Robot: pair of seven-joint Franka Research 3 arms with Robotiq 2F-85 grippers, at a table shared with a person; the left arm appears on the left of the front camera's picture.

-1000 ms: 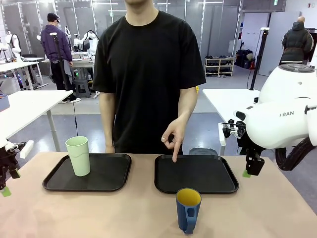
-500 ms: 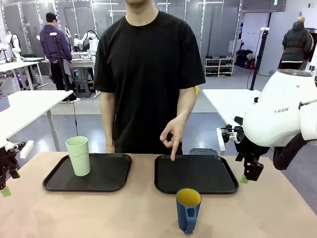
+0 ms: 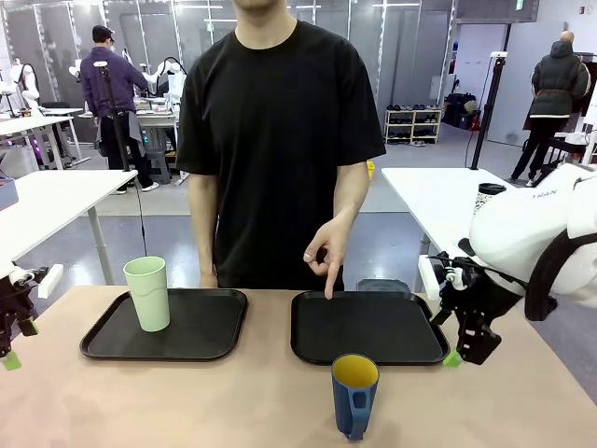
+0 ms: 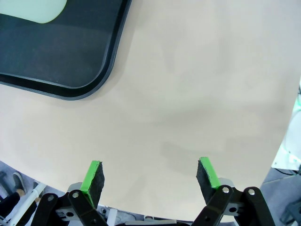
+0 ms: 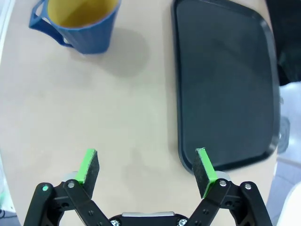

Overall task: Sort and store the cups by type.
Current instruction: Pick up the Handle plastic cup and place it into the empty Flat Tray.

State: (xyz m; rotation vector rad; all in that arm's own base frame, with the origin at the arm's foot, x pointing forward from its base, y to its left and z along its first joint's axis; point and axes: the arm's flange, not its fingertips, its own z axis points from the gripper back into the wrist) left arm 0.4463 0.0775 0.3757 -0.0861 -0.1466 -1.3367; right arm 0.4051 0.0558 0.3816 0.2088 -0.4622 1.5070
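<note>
A tall mint-green tumbler (image 3: 147, 293) stands upright at the left of the left black tray (image 3: 201, 341); its base (image 4: 33, 8) shows at the top of the left wrist view. The dark blue mug (image 3: 354, 394) with a yellow inside stands on the bare table in front of the right black tray (image 3: 373, 327). My right gripper (image 3: 462, 355) hangs open just off that tray's right edge; in its wrist view the open right gripper (image 5: 146, 165) looks over the table, with the mug (image 5: 80, 21) far ahead and the tray (image 5: 223, 80) alongside. My left gripper (image 3: 11, 350) rests open at the table's far left edge, its fingers (image 4: 94, 175) over bare table.
A person in a black shirt stands at the far side, one hand (image 3: 326, 259) pointing a finger down at the right tray's far edge. The left tray's corner (image 4: 89, 89) lies ahead of the left gripper. Bare tabletop surrounds the mug.
My right arm has swung down and inward, bringing its gripper lower and closer to the right tray's edge. The cups, the left arm and the pointing hand have stayed put.
</note>
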